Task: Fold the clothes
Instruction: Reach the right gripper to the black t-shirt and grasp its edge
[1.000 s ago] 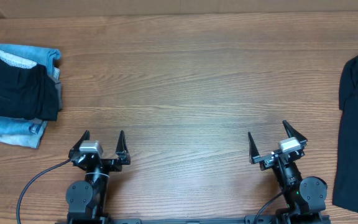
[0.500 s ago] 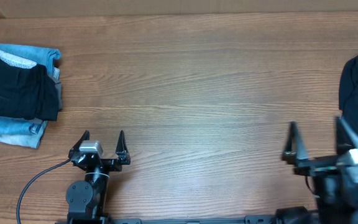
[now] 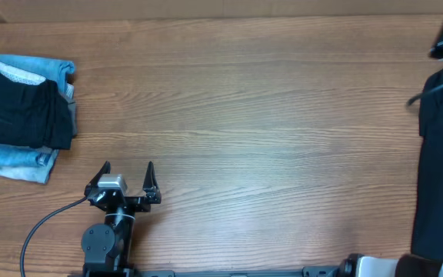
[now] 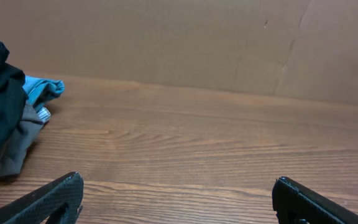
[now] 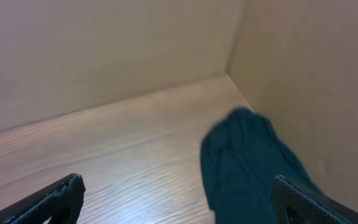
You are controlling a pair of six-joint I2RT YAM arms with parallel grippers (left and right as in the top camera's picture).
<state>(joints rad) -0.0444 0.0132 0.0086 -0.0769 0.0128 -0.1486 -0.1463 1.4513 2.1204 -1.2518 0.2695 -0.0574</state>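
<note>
Black T-shirt [image 3: 441, 169] lies crumpled at the three o'clock edge of the table [image 3: 268, 100]. Soft, thin and light, it probably sags; pinch a hem or shoulder. Right gripper [image 5: 176, 190] hovers near it, spread and empty; left gripper [image 3: 128, 169] is spread and empty too, but far from it.

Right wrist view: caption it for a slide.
Open right gripper hovers above the wooden table, facing the crumpled black T-shirt by the cardboard wall.

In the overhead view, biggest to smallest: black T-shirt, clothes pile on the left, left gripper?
Tied first: black T-shirt and clothes pile look about alike; the shirt runs off the picture, so I won't rank them.
Last: left gripper, clearly smallest.
</note>
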